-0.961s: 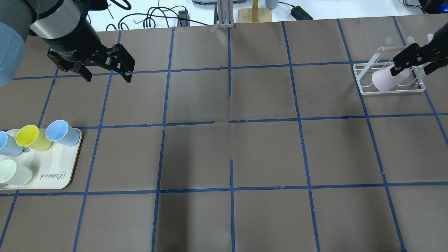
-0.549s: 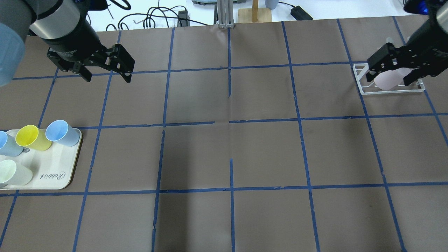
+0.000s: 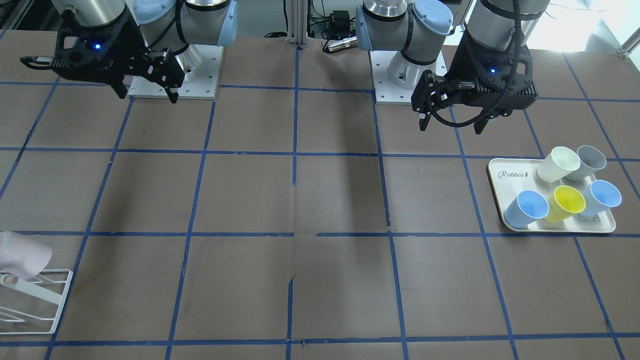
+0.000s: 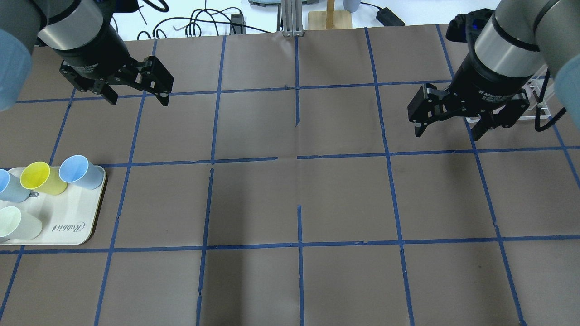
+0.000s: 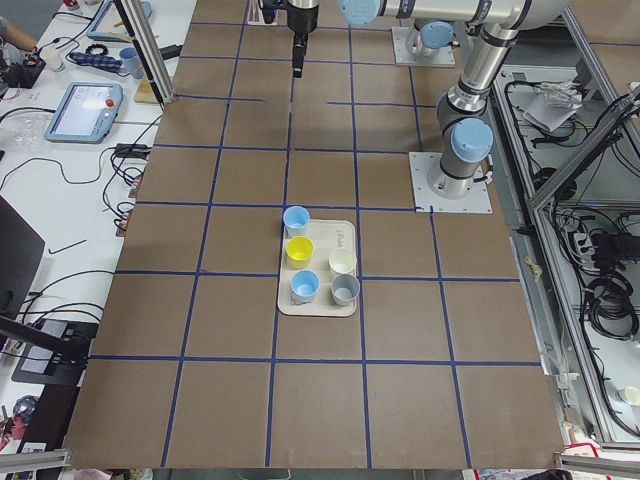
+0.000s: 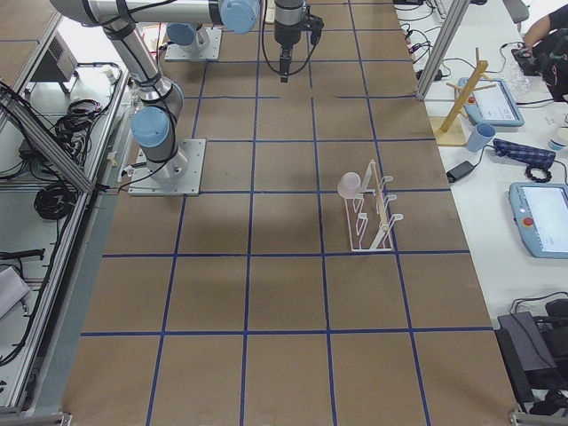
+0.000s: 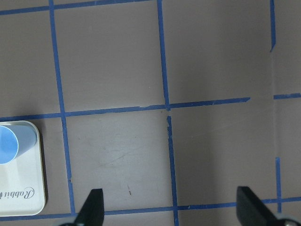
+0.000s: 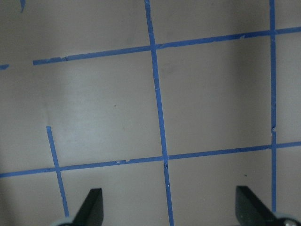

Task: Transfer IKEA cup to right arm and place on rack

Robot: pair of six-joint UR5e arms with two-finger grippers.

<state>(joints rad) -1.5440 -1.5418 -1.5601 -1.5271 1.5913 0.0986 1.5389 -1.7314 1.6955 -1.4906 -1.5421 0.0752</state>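
R gripper hangs fingers-down over the table, jaws spread wide and empty. Its wrist view gives just two black fingertips far apart over matte brown paper w/ blue tape lines. R arm is silver-grey w/ pale blue joint caps, wrist roughly vertical, blue light on the gripper body. From the front cam that gripper sits up near the robot's base, well apart from the rack. IKEA cup, pale pink, smooth tapered plastic, no handle, rests tilted on the rack's robot-side end, clear of both grippers. The rack is thin white wire w/ slanted rods and a light wood peg tip. L gripper also points down, jaws wide apart, gripping nothing, parked above the table near the tray. The tray is cream, a rounded rectangle, "Rabbit" script on it. It carries upright tumblers packed close: lt-blue cups, yellow cup, cream cup, grey cup. L wrist view catches the tray's corner and one blue rim at its left edge.
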